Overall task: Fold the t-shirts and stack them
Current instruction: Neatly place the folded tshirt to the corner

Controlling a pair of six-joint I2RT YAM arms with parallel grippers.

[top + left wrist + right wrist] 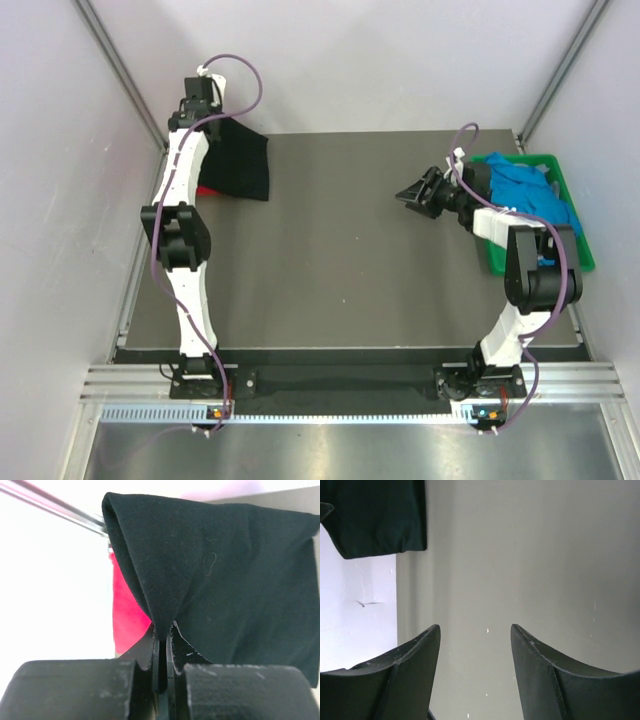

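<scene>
1. Pinching the black shirt (pixel 225 580) with the left gripper (pixel 163 630), jaws pressed together on a bunched fold.
2. Holding that fold up over the table's (pixel 340 260) far-left corner, the rest draping down to the table.
3. Spotting a red shirt (pixel 127 615) peeking out beneath the black one, at the same corner.
4. Hovering the right gripper (pixel 475 630) above the table's right-centre, jaws partly open, gripping nothing.
5. Seeing blue shirts (pixel 530 190) heaped in the crate (pixel 583 250) at the table's right edge.
</scene>
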